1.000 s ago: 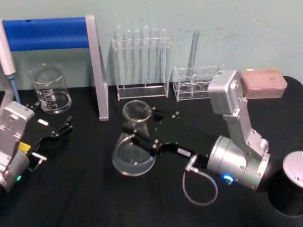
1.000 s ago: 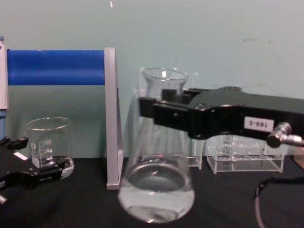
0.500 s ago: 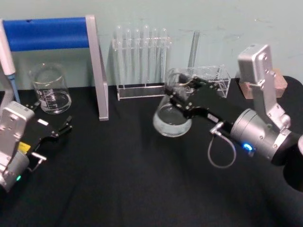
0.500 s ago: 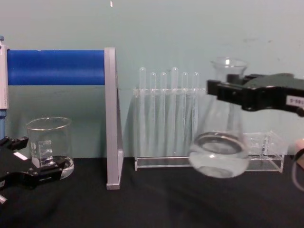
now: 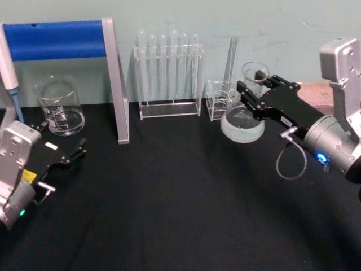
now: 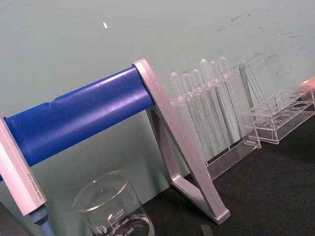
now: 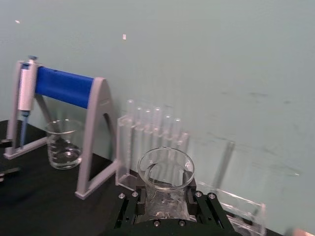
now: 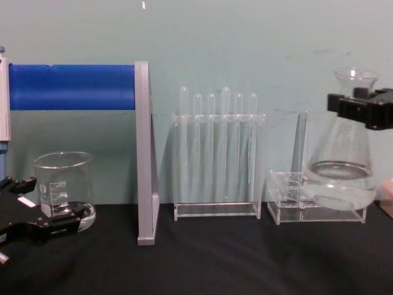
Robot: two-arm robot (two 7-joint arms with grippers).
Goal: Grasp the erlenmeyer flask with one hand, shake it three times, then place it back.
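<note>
Right gripper (image 5: 254,90), clamped on the flask (image 5: 242,123) neck, has swung it rightward, aloft (likely mid-shake); left gripper (image 5: 61,140) idles, fingers spread.

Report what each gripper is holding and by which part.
The right gripper holds the erlenmeyer flask by its narrow neck, just below the flared rim, clear of the table. The left gripper is open and holds nothing.
</note>
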